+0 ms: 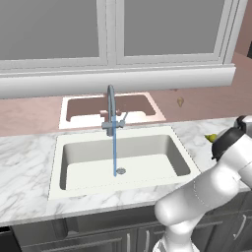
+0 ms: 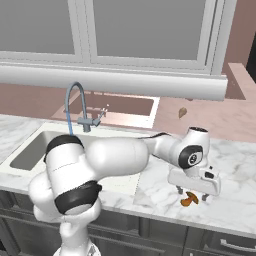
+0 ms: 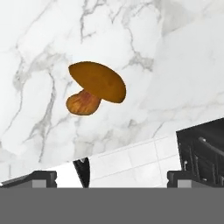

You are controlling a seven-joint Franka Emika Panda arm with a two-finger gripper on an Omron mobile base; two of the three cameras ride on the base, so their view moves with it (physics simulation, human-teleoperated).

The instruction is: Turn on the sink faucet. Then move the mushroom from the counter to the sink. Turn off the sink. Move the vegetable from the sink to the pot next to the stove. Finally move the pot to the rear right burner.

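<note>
Bare counter (image 3: 39, 52) around mushroom (image 3: 96, 87), seemingly unobstructed.

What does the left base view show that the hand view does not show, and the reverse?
The left base view shows the sink and the faucet with a stream of water running into the basin. The hand view shows the brown mushroom lying on its side, with the open gripper above it, not touching it. Both show the white marble counter.
</note>
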